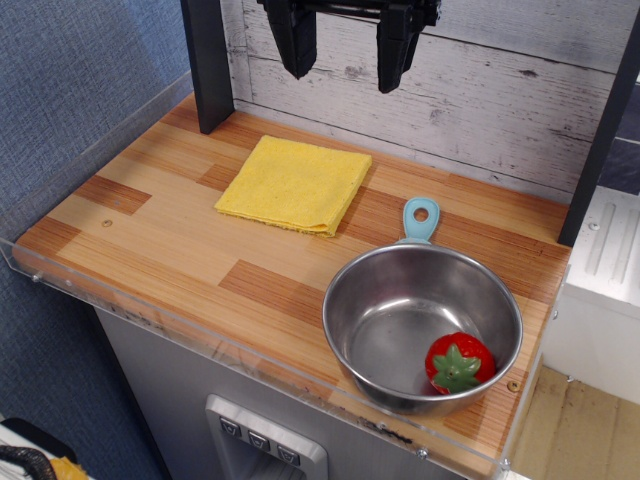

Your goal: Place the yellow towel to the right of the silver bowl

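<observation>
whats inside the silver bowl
A red strawberry toy with a green leafy top lies inside the silver bowl, toward its right wall. The rest of the steel floor shows bare. The patch of floor directly under the strawberry is covered.

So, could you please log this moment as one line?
pincer open, raised, empty | yellow towel flat, left of silver bowl | strawberry in bowl | towel not yet moved

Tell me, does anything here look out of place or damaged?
Nothing is spilled or damaged. The only oddity is a strawberry toy lying inside the silver bowl. The yellow towel lies flat and folded.
</observation>
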### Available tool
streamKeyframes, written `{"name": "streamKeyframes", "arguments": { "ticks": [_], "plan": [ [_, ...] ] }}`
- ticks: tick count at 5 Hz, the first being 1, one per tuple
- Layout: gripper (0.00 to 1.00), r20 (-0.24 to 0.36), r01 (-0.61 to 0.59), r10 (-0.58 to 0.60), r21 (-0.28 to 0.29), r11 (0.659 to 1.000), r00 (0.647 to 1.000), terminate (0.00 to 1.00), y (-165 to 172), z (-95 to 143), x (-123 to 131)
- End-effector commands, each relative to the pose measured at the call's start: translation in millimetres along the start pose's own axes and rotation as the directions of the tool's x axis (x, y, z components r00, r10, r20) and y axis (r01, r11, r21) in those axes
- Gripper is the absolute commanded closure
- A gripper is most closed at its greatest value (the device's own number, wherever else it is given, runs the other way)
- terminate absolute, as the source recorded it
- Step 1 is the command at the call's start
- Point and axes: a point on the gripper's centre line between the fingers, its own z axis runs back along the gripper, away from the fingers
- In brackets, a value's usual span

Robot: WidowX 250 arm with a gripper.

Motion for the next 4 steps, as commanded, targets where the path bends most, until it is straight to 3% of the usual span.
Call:
{"name": "streamKeyframes", "arguments": {
  "ticks": [1,4],
  "plan": [
    [0.00,0.000,0.000,0.000,0.000,1.000,1.000,0.00,0,0,0],
    [0.00,0.042,-0.033,0.032,0.022,0.999,0.999,0.00,46,-15,21]
  ]
}}
